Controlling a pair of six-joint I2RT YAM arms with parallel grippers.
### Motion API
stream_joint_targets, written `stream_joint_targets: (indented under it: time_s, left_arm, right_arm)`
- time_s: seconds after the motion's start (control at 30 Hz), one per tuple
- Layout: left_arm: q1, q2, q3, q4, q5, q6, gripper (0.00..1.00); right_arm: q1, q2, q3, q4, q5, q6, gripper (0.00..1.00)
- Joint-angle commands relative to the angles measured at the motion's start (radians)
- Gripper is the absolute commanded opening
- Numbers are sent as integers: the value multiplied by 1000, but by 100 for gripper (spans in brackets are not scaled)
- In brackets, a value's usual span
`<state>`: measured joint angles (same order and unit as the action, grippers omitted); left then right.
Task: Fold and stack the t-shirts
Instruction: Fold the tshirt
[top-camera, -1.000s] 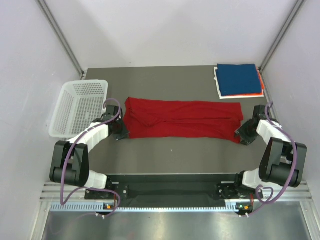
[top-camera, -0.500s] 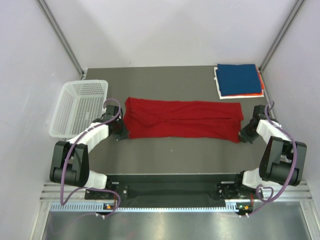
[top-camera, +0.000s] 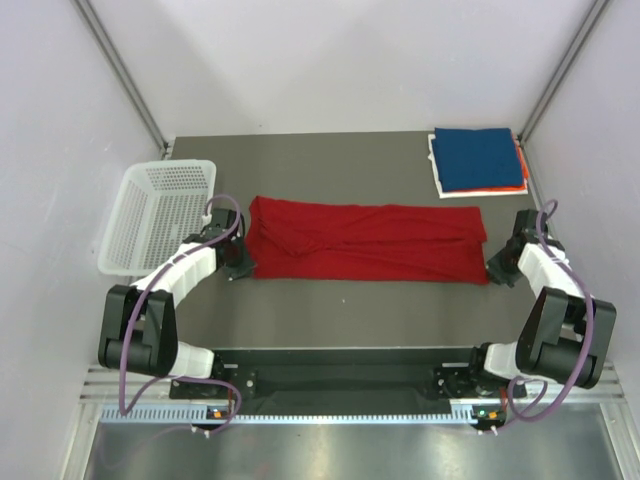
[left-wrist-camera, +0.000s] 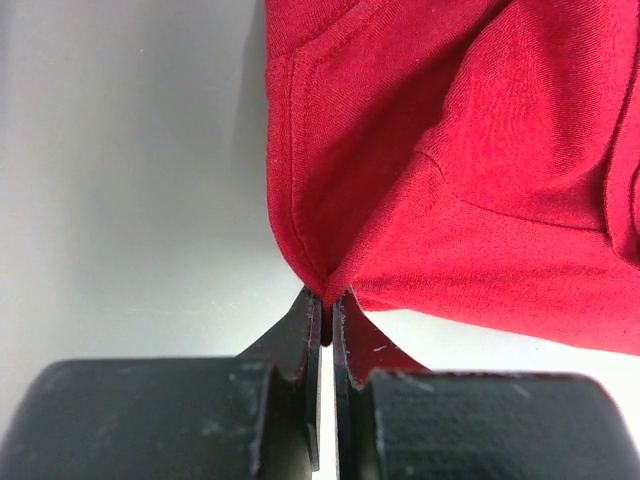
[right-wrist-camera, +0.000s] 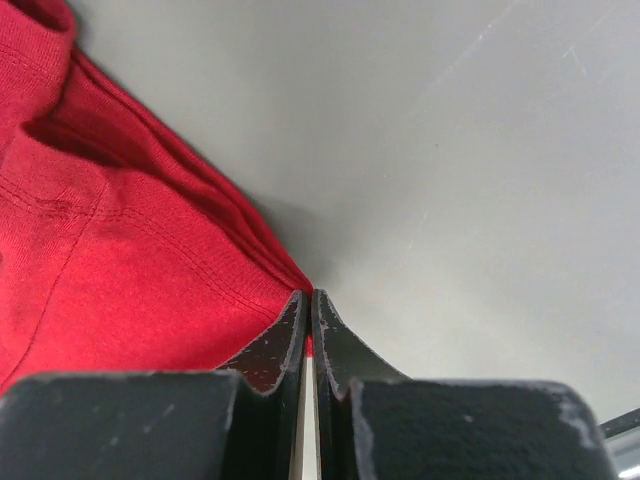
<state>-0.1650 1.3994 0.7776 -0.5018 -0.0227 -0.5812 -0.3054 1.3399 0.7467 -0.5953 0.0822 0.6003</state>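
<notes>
A bright red t-shirt (top-camera: 365, 240) lies folded into a long band across the middle of the dark table (top-camera: 330, 160). My left gripper (top-camera: 243, 270) is shut on the band's near left corner; in the left wrist view the red cloth (left-wrist-camera: 450, 170) is pinched between the two black fingers (left-wrist-camera: 300, 340). At the band's near right corner my right gripper (top-camera: 492, 270) is shut on the red cloth (right-wrist-camera: 110, 250), which runs into the thin gap between its fingers (right-wrist-camera: 283, 340). A folded dark blue shirt (top-camera: 478, 158) tops a stack with orange and white edges at the far right.
A white mesh basket (top-camera: 160, 215) stands at the table's left edge, close to my left arm. Slanted frame bars rise at both far corners. The shirt stack sits just behind my right arm.
My right gripper has closed on the near right corner of the red shirt and drawn it slightly right, stretching the band. The left gripper keeps its grip and has barely moved.
</notes>
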Motion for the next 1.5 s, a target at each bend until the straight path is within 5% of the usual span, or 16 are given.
stream_joint_targets:
  time_s: [0.0,0.07,0.13,0.2,0.23,0.37,0.7,1.47]
  left_arm:
    - [5,-30,3,-41,-63,20,0]
    - [5,-28,-11,-41,-53,14,0]
    - [5,-33,-14,-43,-37,9,13]
    - [5,-39,-6,-55,-29,6,25]
    - [5,-42,11,-61,-31,6,33]
    - [5,-51,69,-98,-42,15,43]
    - [5,47,236,-8,217,24,44]
    - [5,130,60,172,216,-34,44]
  right_arm:
    - [-18,-25,22,-14,44,-42,0]
    - [-18,-24,3,-3,25,-46,0]
    - [-20,-16,-1,0,-2,-54,0]
    - [-18,-4,17,-17,-22,-68,12]
    - [-20,1,45,-26,-24,-73,25]
    - [-18,1,115,-70,1,-56,40]
    - [26,177,324,-132,-36,85,45]
    - [132,426,494,-149,13,251,45]
